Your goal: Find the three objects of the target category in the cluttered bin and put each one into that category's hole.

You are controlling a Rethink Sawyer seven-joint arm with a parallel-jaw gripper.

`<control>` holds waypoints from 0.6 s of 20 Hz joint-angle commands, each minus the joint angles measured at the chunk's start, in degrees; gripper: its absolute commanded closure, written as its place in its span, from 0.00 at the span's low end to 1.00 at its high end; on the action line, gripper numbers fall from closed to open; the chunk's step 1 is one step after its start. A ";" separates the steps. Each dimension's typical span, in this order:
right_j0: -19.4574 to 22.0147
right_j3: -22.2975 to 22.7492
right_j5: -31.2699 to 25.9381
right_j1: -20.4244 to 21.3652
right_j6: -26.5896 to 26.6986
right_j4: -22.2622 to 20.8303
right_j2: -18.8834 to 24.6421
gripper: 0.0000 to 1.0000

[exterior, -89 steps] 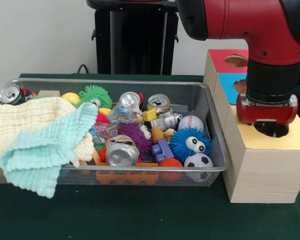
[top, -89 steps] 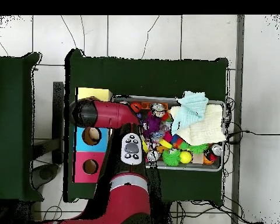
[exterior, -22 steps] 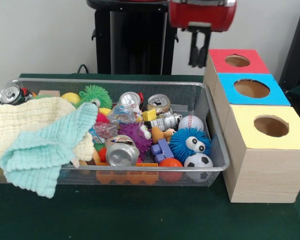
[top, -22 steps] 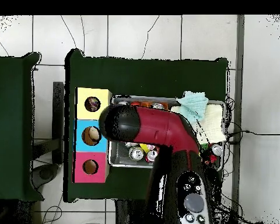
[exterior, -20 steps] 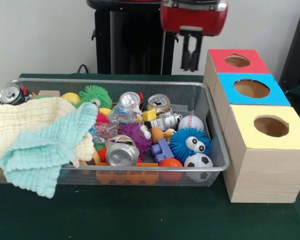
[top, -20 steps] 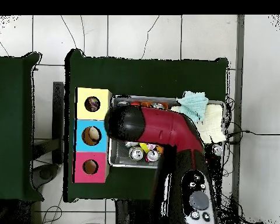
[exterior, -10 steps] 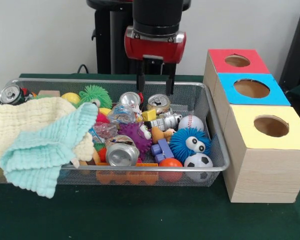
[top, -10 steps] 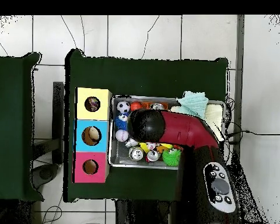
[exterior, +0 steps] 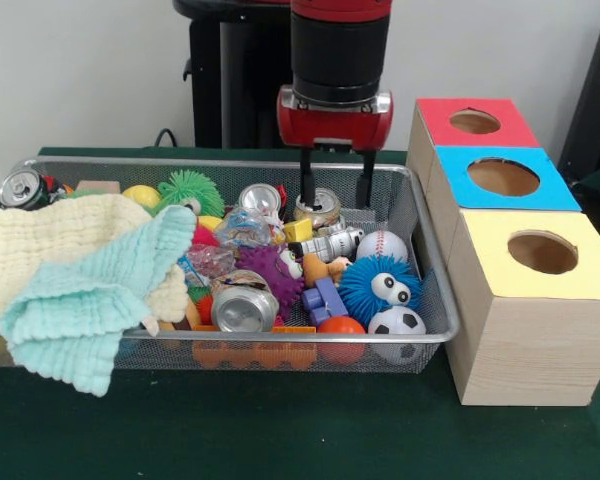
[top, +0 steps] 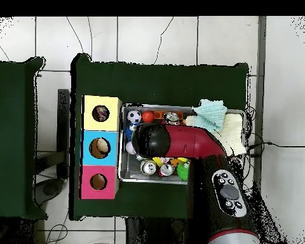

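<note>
Your gripper [exterior: 334,193] has just swung back from the boxes and dropped, jaws apart, over the toys in front of a silver can [exterior: 318,209], likely for the next pick.

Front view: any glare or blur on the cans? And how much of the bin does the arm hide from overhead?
Front view: sharp, even light; soft highlights on the can tops, no blown glare; open gripper crisp above the toys. Overhead view: the arm hides the middle of the bin.

Silver can [exterior: 319,208] upright at the mesh bin's [exterior: 425,250] far side — another [exterior: 244,307] lying near front
</note>
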State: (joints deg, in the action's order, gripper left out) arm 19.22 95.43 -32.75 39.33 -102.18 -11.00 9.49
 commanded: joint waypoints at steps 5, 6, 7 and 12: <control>1.54 4.78 5.40 -4.52 2.60 -5.31 6.41 0.00; 1.63 4.72 5.87 -4.89 2.47 -5.57 6.42 0.00; 1.79 4.56 6.58 -5.69 2.34 -5.78 6.49 0.00; 2.20 4.39 8.40 -7.33 1.59 -6.44 7.00 0.00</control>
State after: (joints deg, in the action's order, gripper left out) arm 19.50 96.98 -29.11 36.09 -102.18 -13.54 11.81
